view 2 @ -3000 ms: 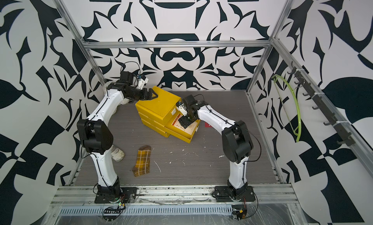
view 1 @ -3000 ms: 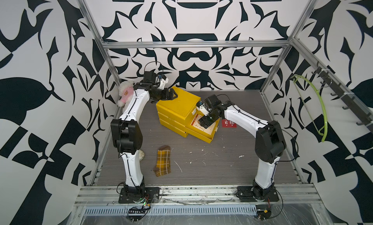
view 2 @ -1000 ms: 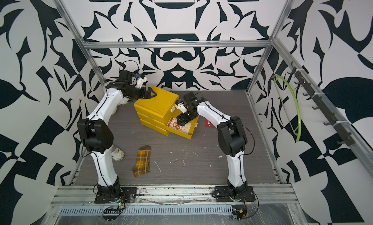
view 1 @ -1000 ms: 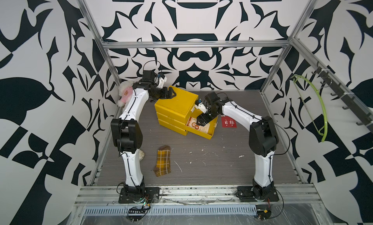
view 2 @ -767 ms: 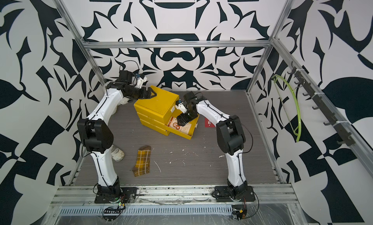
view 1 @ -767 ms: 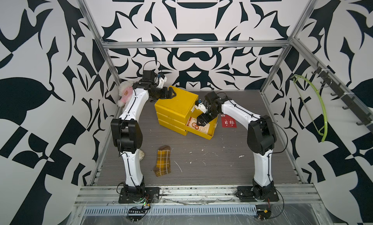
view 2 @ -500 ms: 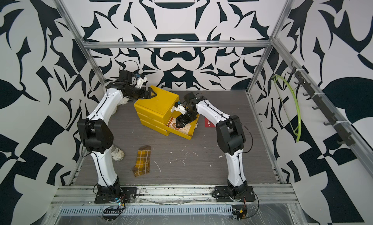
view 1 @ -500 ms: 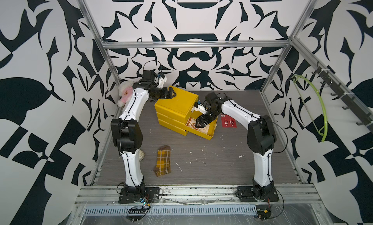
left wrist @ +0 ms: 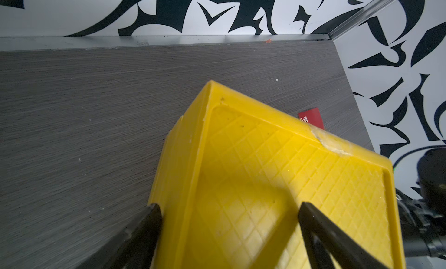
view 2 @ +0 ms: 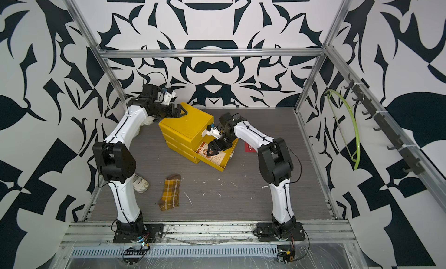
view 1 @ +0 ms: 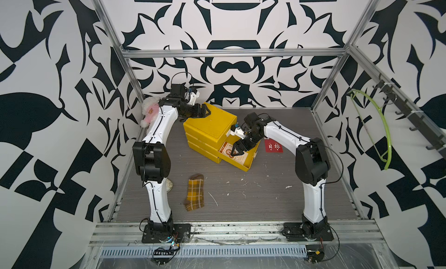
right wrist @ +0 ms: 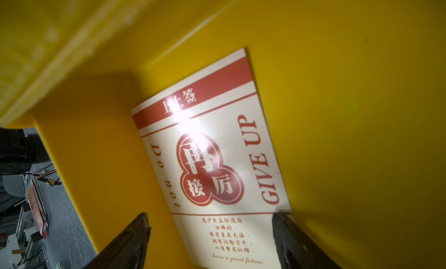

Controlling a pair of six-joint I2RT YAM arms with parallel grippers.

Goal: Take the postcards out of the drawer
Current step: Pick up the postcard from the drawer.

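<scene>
On the grey tabletop, in both top views, a yellow cabinet (view 1: 210,125) stands toward 12 o'clock with its middle drawer (view 1: 251,162) pulled out toward 5 o'clock. The right gripper (view 1: 237,150) dips into the drawer over a cream postcard (view 1: 225,148), its claw spread wide and holding nothing. A red postcard (view 1: 273,146) already lies on the table at the drawer's 3 o'clock. A plaid sock (view 1: 195,191) lies at the cabinet's 7 o'clock. The left gripper (view 2: 181,112) braces the cabinet's far corner.

The left wrist view shows that claw (left wrist: 228,205) wide apart, one finger against the cabinet's side and the other over its ribbed top, with the red postcard (left wrist: 311,118) beyond.

The right wrist view shows the cream postcard (right wrist: 212,159) flat on the drawer floor (right wrist: 337,111). One finger (right wrist: 280,219) rests at its long edge and the other stands clear on bare yellow.

The card looks light, thin, glossy and lying flush, so it is likely to slide rather than lift. The likeliest hold is a long edge, tipped up against a drawer wall.

Compared with three seconds ago, the right elbow has swung inward and the claw sits lower. The red card, the sock and the left arm are unmoved.
</scene>
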